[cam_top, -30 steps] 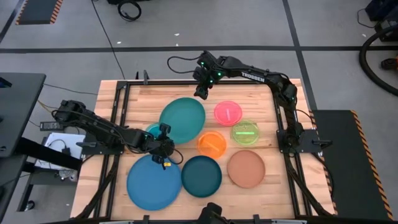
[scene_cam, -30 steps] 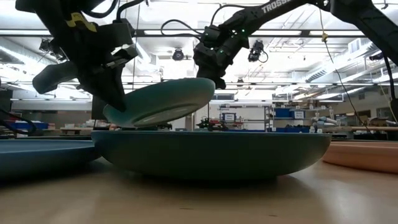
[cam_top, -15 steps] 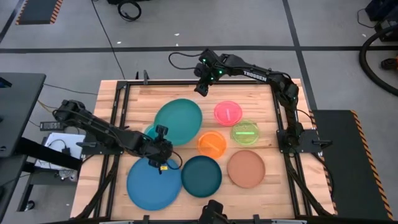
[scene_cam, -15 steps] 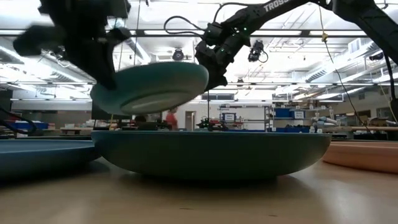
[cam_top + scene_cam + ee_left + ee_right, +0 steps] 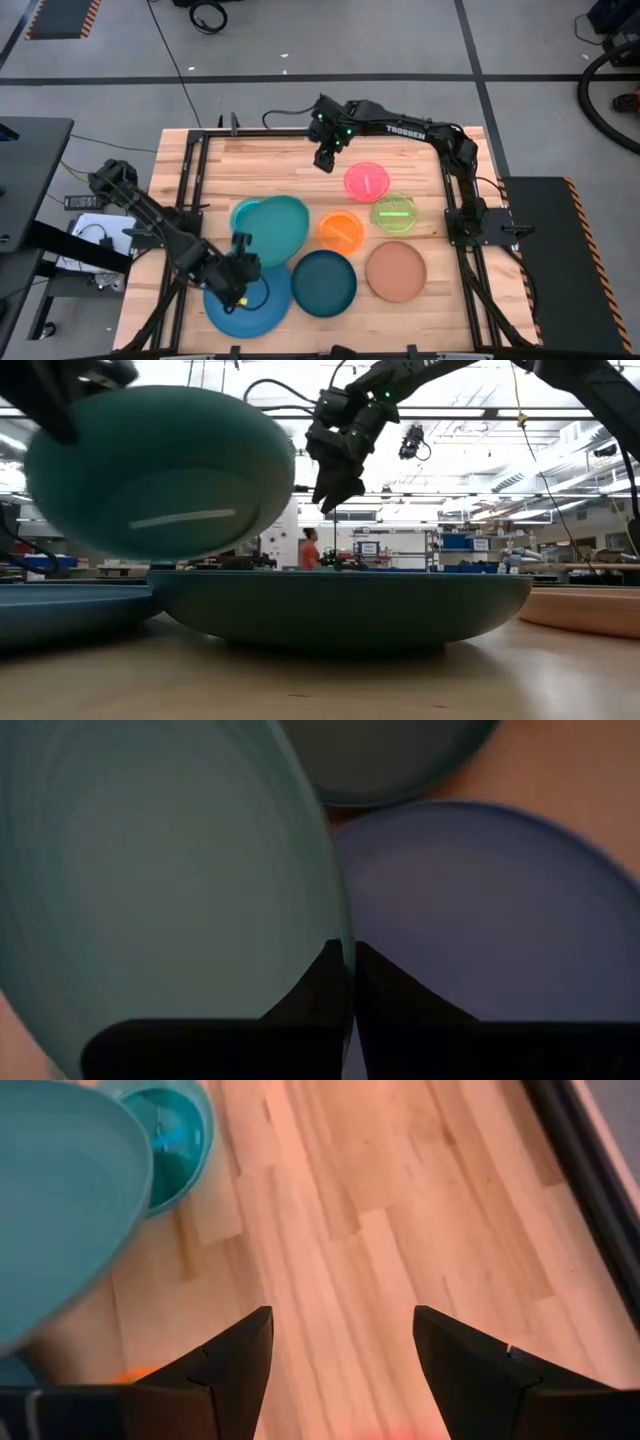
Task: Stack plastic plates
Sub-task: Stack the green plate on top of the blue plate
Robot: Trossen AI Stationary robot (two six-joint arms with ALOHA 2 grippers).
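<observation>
Over the table's 7 o'clock corner in the high view, the large blue round plastic plate (image 5: 248, 300) lies flat on the wood, and the large teal round plastic plate (image 5: 272, 228) hangs just beyond it at about its 1 o'clock, carried by the left gripper (image 5: 240, 262), whose fingers are clamped on the teal rim nearest the blue plate. From that gripper the blue plate lies at roughly 6 o'clock and directly below, so the teal plate's centre seems to need drawing toward 7 o'clock before lowering; in the low view it rides clear above the table. The medium dark teal round plate (image 5: 324, 283) sits touching or just beside the blue one at its 3 o'clock, with the medium brown round plate (image 5: 395, 270) further that way. Smaller translucent plates, orange (image 5: 341, 231), green (image 5: 394, 213) and pink (image 5: 367, 181), cluster toward 2 o'clock. The right gripper (image 5: 325, 160) waits near 12 o'clock, fingers spread, holding nothing
</observation>
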